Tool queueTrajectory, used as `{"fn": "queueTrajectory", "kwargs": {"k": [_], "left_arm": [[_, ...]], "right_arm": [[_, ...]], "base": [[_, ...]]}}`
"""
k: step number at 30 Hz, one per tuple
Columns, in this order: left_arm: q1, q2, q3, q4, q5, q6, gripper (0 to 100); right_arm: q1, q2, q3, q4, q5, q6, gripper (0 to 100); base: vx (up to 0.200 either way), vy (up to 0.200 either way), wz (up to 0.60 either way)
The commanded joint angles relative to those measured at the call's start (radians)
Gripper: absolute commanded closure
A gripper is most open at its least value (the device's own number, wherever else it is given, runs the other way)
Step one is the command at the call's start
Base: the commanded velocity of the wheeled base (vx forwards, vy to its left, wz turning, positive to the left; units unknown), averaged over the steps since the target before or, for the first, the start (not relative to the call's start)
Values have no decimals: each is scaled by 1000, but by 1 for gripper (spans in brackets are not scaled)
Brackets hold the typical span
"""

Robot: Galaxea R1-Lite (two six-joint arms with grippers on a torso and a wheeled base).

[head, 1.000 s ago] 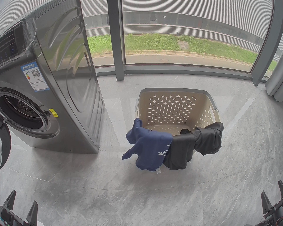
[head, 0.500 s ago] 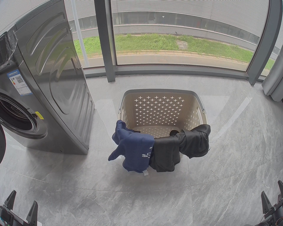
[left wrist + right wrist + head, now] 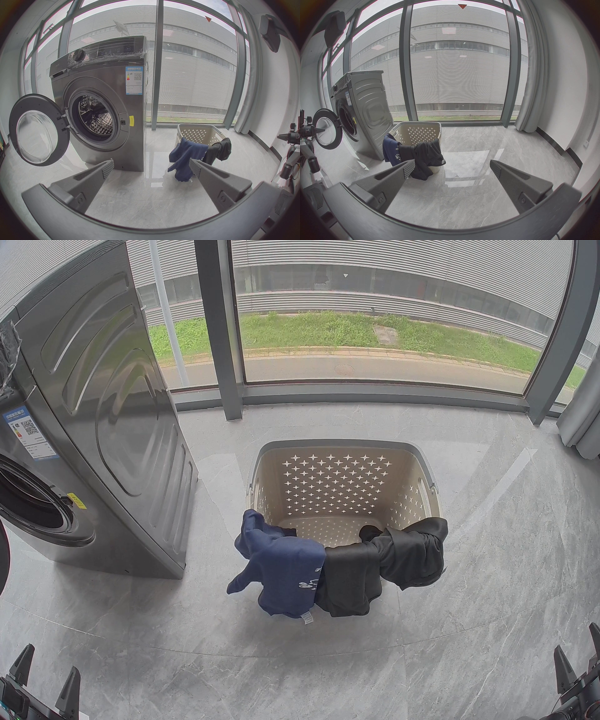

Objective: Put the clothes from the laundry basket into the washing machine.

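Laundry basket stands on the grey floor before the window, just beside the washing machine; a blue garment and a black garment hang touching over its near rim, partly outside; machine door swung open, drum exposed; left gripper and right gripper sit low, well apart from the basket; fingers of each spread wide, holding nothing.
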Motion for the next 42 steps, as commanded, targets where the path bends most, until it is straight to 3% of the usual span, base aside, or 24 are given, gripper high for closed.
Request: {"fn": "queueTrajectory", "kwargs": {"k": [1, 8, 20, 30, 32, 35, 38, 42], "left_arm": [[0, -13, 16, 0, 0, 0, 0], [0, -13, 16, 0, 0, 0, 0], [0, -13, 16, 0, 0, -2, 0], [0, -13, 16, 0, 0, -3, 0], [0, -13, 16, 0, 0, -5, 0], [0, -13, 16, 0, 0, -3, 0], [0, -13, 16, 0, 0, -6, 0], [0, -13, 16, 0, 0, -5, 0]], "right_arm": [[0, -16, 18, 0, 0, 0, 0], [-1, -16, 18, 0, 0, 0, 0], [0, -16, 18, 0, -3, 0, 0], [-1, -16, -5, -21, 8, 4, 0], [3, -2, -119, -31, 19, 23, 0], [20, 122, -202, 34, 43, 36, 0], [39, 278, -165, 66, 98, 55, 0], [51, 521, -123, -25, 143, 67, 0]], "base": [[0, -200, 0], [0, -200, 0], [0, 0, 0], [120, 0, 0], [0, 0, 0], [0, 0, 0], [0, 0, 0], [0, 0, 0]]}}
